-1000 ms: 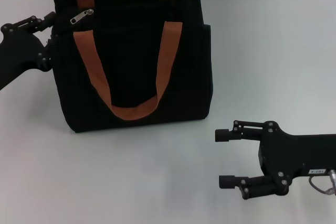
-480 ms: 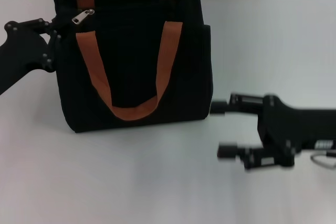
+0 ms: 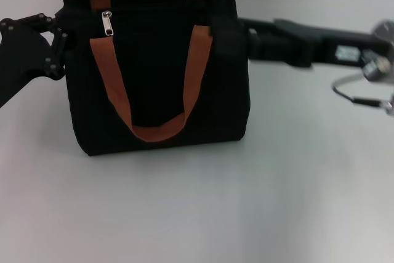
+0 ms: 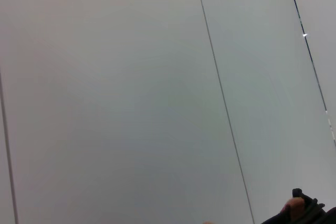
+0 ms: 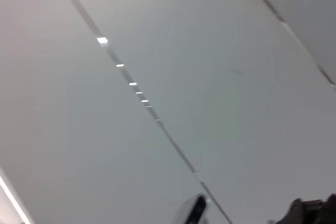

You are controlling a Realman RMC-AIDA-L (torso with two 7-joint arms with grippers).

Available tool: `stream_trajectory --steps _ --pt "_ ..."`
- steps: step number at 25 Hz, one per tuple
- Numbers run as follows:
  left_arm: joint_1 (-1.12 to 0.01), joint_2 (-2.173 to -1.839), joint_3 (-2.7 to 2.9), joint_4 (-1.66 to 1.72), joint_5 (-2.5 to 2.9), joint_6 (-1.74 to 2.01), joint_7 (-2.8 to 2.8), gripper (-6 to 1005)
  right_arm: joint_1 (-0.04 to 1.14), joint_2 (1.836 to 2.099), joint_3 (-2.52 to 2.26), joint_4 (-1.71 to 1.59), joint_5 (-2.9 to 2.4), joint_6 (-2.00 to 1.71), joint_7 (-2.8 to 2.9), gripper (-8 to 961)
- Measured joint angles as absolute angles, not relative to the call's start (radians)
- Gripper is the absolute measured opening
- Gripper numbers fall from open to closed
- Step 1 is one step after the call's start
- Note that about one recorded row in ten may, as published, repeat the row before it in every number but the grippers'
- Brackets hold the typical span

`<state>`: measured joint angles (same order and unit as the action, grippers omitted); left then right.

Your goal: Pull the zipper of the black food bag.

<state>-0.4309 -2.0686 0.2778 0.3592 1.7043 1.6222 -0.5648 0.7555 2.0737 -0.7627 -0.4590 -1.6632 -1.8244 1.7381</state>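
The black food bag (image 3: 157, 72) stands upright on the white table, with two orange-brown handles (image 3: 154, 129). The zipper (image 3: 108, 23), a small silver pull tab, hangs down at the bag's upper left, next to the left handle strap. My left gripper (image 3: 60, 46) is pressed against the bag's upper left side, level with the zipper. My right gripper (image 3: 241, 32) is raised and reaches in from the right to the bag's upper right edge. A corner of the bag with a bit of orange handle shows in the left wrist view (image 4: 300, 209).
The white table (image 3: 197, 207) stretches in front of the bag and to its right. A grey wall runs behind the bag. Both wrist views show mostly pale panels with seams. A cable loop (image 3: 357, 93) hangs under the right arm.
My right arm has swung up from the table's front right to the bag's upper right edge. The zipper tab has dropped from slanted to hanging straight down. The left gripper has risen a little and closed.
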Motion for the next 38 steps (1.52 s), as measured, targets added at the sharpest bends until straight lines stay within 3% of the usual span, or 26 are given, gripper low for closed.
stream_trajectory --steps 10,19,24,27,32,38 --pt "-0.44 -2.066 0.278 0.359 1.703 1.632 -0.576 23 0.896 2.051 -0.874 -0.504 -1.673 -1.612 2.003 809" --pt "-0.444 -2.065 0.279 0.359 1.694 1.644 -0.602 23 0.953 2.041 -0.982 -0.534 -1.684 -1.507 2.117 810" --pt "-0.445 -2.067 0.279 0.354 1.692 1.666 -0.603 23 0.987 2.049 -0.991 -0.53 -1.731 -1.46 2.154 761" --pt "-0.445 -2.067 0.278 0.353 1.691 1.676 -0.603 23 1.007 2.051 -1.008 -0.527 -1.746 -1.428 2.174 598" --pt "-0.453 -2.068 0.281 0.35 1.69 1.682 -0.604 23 1.038 2.06 -1.061 -0.526 -1.749 -1.375 2.196 500" --pt "-0.461 -2.068 0.279 0.337 1.69 1.687 -0.608 23 1.063 2.065 -1.113 -0.526 -1.752 -1.31 2.224 494"
